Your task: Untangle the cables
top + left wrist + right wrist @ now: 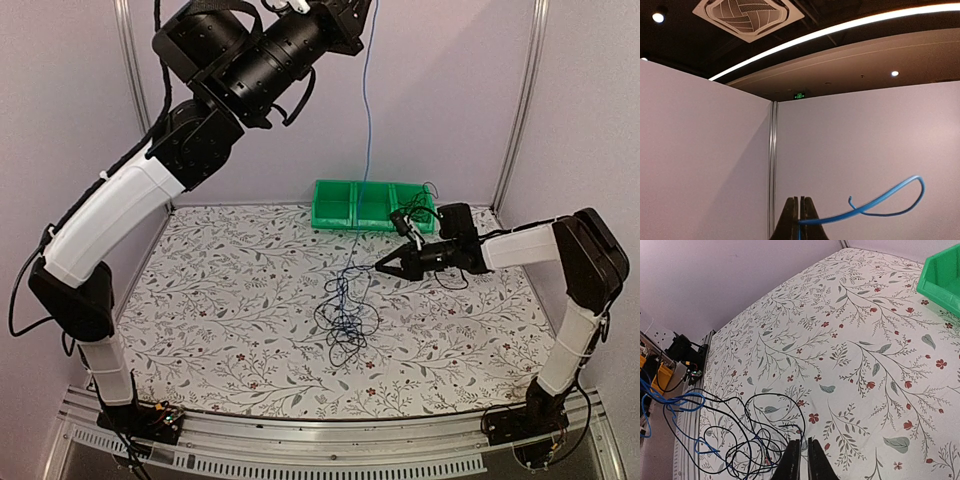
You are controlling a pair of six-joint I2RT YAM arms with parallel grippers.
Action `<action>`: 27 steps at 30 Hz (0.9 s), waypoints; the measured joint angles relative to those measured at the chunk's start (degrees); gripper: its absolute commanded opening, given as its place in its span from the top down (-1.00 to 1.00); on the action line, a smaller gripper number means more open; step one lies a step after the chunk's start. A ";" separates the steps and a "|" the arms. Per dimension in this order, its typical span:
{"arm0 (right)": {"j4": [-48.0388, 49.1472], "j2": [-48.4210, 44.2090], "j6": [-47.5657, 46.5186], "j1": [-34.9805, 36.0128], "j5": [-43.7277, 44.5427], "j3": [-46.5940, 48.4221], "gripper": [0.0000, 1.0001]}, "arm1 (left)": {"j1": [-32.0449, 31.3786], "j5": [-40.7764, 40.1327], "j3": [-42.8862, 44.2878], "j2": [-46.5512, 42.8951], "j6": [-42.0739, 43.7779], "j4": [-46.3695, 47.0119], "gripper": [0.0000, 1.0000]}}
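Note:
The cables (345, 320) lie as a loose knot of thin black and blue wires on the flowered cloth; in the right wrist view the knot (740, 440) sits left of the fingers. A blue cable (368, 120) runs straight up from the tangle to my left gripper (362, 10), raised high at the top of the frame. That gripper (800, 198) is shut on the blue cable (880, 200), whose free end curls off to the right. My right gripper (382, 267) hovers low at the tangle's right edge. Its jaws (804, 440) stand a narrow slit apart with a black cable loop (801, 415) running into it.
A green divided bin (340, 205) stands at the back of the table, seen at the upper right in the right wrist view (945, 280). White walls and metal posts (128, 60) enclose the table. The near metal rail (300, 450) carries the arm bases.

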 measured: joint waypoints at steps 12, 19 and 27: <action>-22.36 -21.62 -25.79 -0.68 -8.92 1.95 -0.38 | -0.07 -0.90 -4.20 0.09 1.27 -1.90 1.00; -25.44 -22.12 -36.63 5.38 -9.64 1.25 -0.33 | -0.07 -0.87 -4.39 0.09 1.31 -1.73 1.00; -20.44 -18.23 -37.03 8.59 -8.09 -2.05 -0.02 | -0.09 -0.83 -4.37 0.09 1.29 -1.64 1.00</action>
